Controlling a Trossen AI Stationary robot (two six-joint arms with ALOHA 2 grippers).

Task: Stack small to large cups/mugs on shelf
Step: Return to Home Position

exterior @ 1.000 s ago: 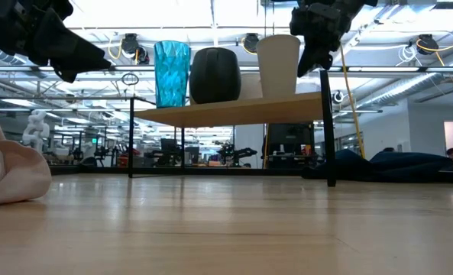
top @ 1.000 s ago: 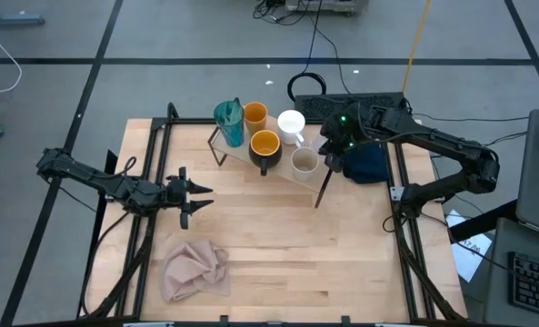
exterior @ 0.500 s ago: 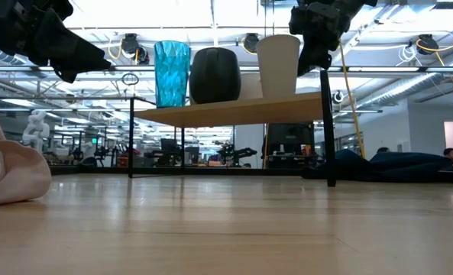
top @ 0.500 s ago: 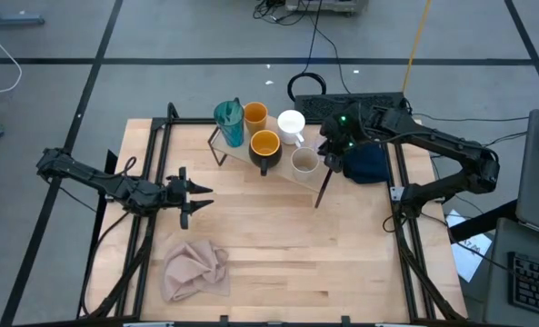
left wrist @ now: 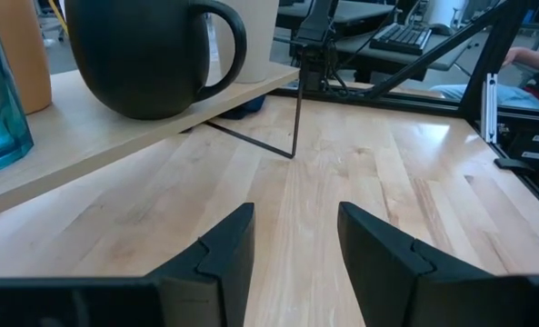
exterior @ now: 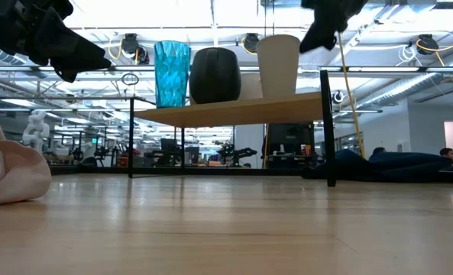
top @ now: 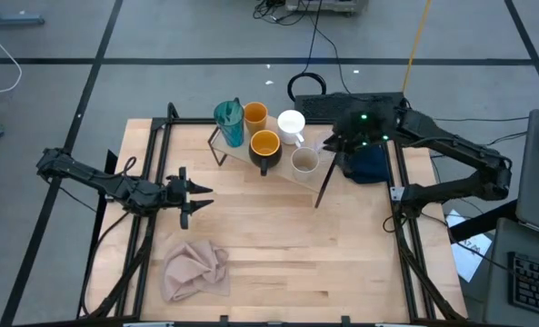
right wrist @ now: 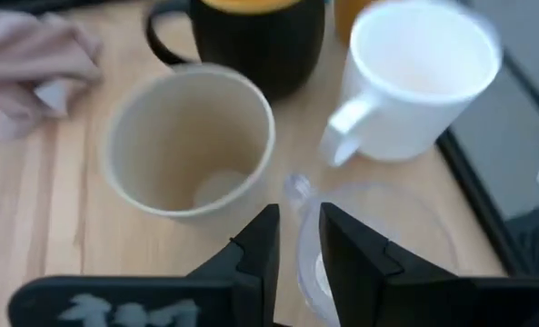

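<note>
Hovering above the right end of the shelf [exterior: 234, 111], the right gripper [right wrist: 296, 216] has its jaws a narrow gap apart and holds nothing. The tiny clear glass [right wrist: 387, 227] stands on the board below them, free of both fingers, just beside the beige cup [right wrist: 192, 145] and the white mug [right wrist: 424, 73]. The black mug [right wrist: 251, 36] sits beyond the beige cup, and the orange cup [top: 255, 115] and teal tumbler [exterior: 172, 72] stand at the shelf's other end. The left gripper [left wrist: 296, 227] hangs over the left side of the table [top: 278, 245], jaws partly open and empty, with the pink cloth [top: 196, 270] lying nearer the front edge
</note>
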